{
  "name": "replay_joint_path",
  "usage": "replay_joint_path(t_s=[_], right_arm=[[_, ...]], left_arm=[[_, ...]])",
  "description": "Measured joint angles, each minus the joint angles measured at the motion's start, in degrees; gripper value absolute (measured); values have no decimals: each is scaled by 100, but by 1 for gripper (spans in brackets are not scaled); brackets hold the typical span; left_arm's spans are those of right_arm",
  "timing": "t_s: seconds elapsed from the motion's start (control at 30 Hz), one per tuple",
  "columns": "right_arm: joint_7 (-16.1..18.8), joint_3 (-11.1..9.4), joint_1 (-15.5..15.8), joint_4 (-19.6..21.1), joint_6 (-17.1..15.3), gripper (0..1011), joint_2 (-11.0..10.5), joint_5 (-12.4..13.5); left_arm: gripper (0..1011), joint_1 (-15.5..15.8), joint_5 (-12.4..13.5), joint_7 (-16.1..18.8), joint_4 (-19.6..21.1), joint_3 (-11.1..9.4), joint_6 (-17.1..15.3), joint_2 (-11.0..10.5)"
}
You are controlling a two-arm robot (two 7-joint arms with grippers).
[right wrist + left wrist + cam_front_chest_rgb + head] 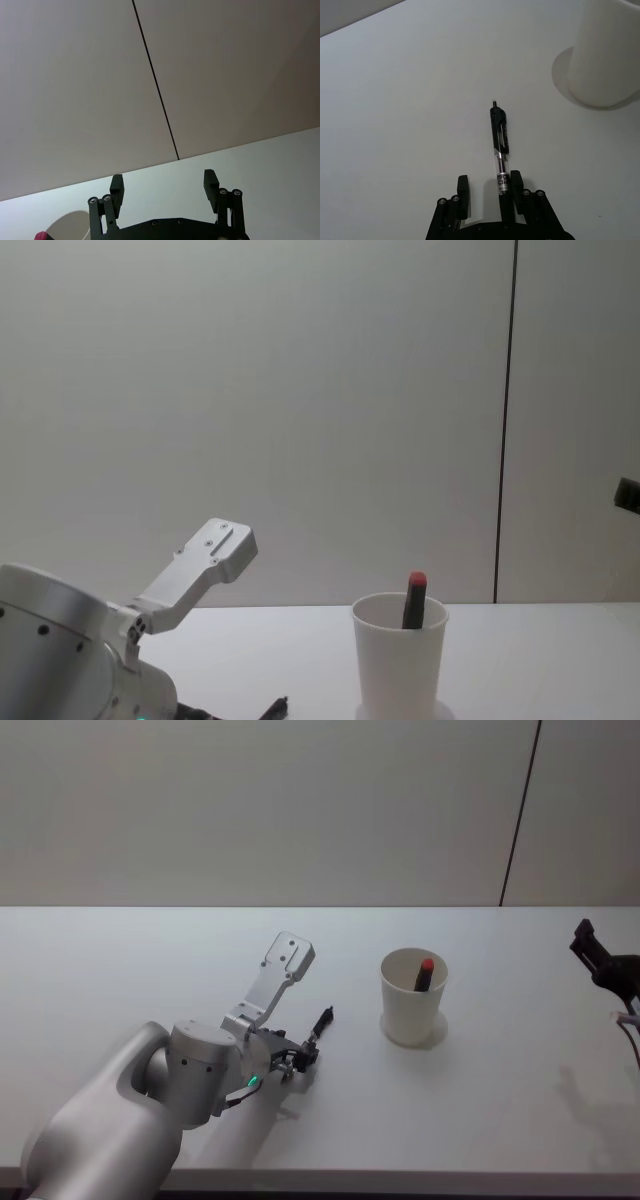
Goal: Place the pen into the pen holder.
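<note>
Nearest, left gripper (489,176) sits lower centre of the head view, jaws apart; right gripper (164,182) at the right edge, jaws apart. Centre-right, the cup (412,1010) holds a red-tipped marker (424,975). The pen (499,145) sits between the left jaws, its label (502,180) unreadable.

Red-tipped marker (427,966) stands in the pen holder (412,1015), its body hidden by the wall. Right gripper (592,952) is clipped at the frame's right edge. Chest view: the pen (273,707) runs off the bottom.
</note>
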State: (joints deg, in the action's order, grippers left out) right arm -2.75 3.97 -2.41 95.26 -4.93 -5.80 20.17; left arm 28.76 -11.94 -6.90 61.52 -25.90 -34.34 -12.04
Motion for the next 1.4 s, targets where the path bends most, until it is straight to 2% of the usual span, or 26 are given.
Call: replay_joint_path(t_s=[0.73, 1.1, 1.4], right_arm=[[0, 0, 0, 0, 0, 1002, 0, 0], [0, 0, 0, 0, 0, 1002, 0, 0], [0, 0, 0, 0, 0, 1002, 0, 0]], left_arm=[[392, -22, 292, 16, 170, -8, -149, 3], [130, 28, 400, -47, 118, -20, -169, 51], [130, 59, 444, -78, 82, -21, -168, 84]])
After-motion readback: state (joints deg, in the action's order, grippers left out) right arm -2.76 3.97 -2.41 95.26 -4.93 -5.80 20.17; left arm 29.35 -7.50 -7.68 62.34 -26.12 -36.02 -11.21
